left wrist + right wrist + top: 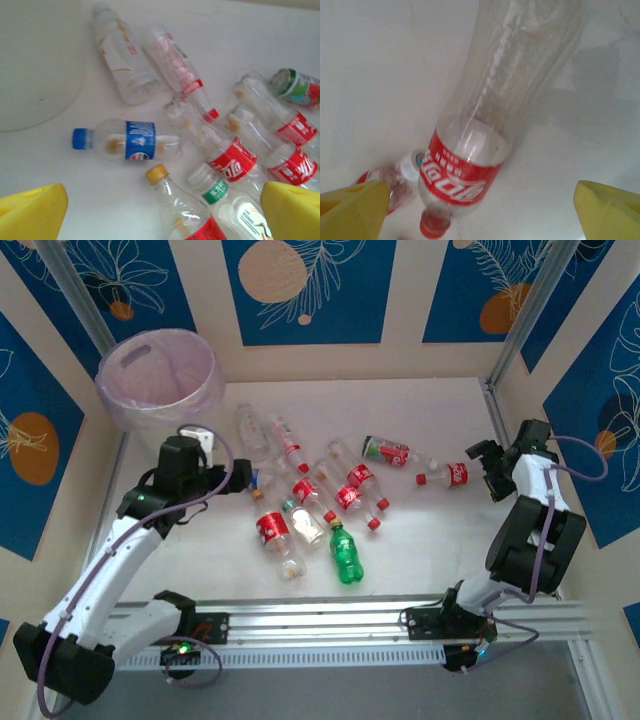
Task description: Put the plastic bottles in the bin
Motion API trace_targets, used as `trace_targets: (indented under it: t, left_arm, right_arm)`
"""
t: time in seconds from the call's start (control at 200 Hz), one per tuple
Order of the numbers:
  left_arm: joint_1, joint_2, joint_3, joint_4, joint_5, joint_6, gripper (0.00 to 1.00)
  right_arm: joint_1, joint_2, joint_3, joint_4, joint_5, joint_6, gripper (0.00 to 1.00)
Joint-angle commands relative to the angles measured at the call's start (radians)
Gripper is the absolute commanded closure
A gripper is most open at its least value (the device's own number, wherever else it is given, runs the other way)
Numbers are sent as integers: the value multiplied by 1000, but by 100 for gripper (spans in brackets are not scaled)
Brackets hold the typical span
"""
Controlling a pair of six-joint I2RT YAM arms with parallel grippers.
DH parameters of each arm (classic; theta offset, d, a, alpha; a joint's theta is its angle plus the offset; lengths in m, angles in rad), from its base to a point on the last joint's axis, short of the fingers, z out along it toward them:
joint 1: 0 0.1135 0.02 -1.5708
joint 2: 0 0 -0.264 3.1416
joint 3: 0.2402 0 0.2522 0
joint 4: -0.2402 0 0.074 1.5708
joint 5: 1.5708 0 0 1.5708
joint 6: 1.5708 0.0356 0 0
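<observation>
A: Starting at the left, where is the bin [150, 412]?
B: Upright in the far left corner of the table [420, 560], mouth up. The plastic bottles [347, 497] lie on their sides on the tabletop to its right.
A: And the left gripper [164, 195]?
B: Just on the near side of the bin, jaws spread wide, gripping nothing. Its yellow fingers [30, 215] sit at the lower corners of the wrist view. Ahead of them lies the blue-labelled bottle [140, 141], long axis across that view, blue cap to the left.
A: Then the heap?
B: At its left edge two clear bottles [248, 428] lie side by side, long axes running near to far with a slight slant. The right-hand one has its red cap at the near end. Past them the red-labelled ones cross at mixed angles, several touching. The green bottle [346, 555] lies at the near edge of the heap, axis near to far, cap pointing away from the arms.
A: And the right side?
B: A lone red-labelled bottle [447, 475] lies apart from the heap — axis left to right, red cap toward the heap, base end just beside the right gripper [480, 189]. In that wrist view its body runs up the picture, cap at the bottom. The jaws are released, one yellow finger on either side, neither touching it
</observation>
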Motion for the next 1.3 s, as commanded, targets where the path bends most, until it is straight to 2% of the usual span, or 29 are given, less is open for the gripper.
trace_targets:
  t: [0.0, 0.31, 0.49, 0.705, 0.92, 1.115, 1.295]
  left_arm:
    - [-49, 8, 62, -17, -39, 24, 1]
    - [-59, -11, 43, 13, -60, 5, 1]
    - [-64, -1, 42, 29, -56, 0, 1]
    - [-68, 20, 43, 45, -25, -12, 0]
    - [-84, 38, 49, 59, -4, -25, 0]
    - [-108, 56, 61, 71, 14, -39, 0]
    - [-162, 115, 111, 103, 66, -82, 0]
  right_arm:
    - [-8, 74, 50, 37, -1, 32, 5]
    - [3, 249, 129, 66, 53, 97, 7]
    - [32, 291, 160, 51, 105, 89, 12]
    - [41, 245, 111, 75, 146, 79, 30]
    - [22, 185, 61, 94, 129, 51, 47]
    - [14, 104, 38, 68, 102, 5, 47]
    - [41, -62, -3, 25, 24, -21, 47]
